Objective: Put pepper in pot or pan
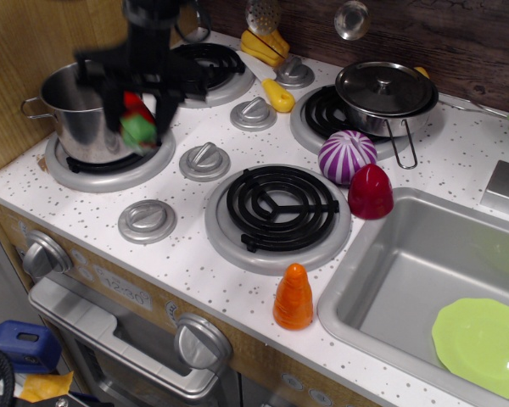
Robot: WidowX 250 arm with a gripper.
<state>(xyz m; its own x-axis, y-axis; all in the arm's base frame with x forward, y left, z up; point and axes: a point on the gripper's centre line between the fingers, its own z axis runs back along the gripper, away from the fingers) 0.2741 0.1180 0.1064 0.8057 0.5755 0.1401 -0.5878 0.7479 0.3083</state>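
1. The pot [83, 114] is a tall stainless steel cylinder standing upright on the front-left burner plate [110, 170], with a loop handle visible on its left side. The visible part of its interior appears empty; the rest is hidden behind the arm.
2. The lidded pan [386, 97] sits on the rear-right burner with its lid on and its wire handle pointing toward the front. Its contents cannot be seen.
3. The sink [407, 280] occupies the right side of the counter. A green plate [482, 346] lies on its floor near the front-right corner.
4. The gripper [137, 106] hangs in front of the right side of the pot, blurred. Its two dark fingers [112, 106] point downward, closed on either side of the pepper.
5. The pepper [137, 121] is held between the fingers, clear of the counter. It hangs with the green stem cap lowest and the red body above. It overlaps the pot's right wall in this view, outside the pot and below the rim.
6. An orange carrot [293, 297] stands upright at the counter's front edge, just beside the sink.
7. A dark red dome toy [371, 191] and a purple striped toy [347, 156] sit side by side between the front burner [276, 208] and the lidded pan.
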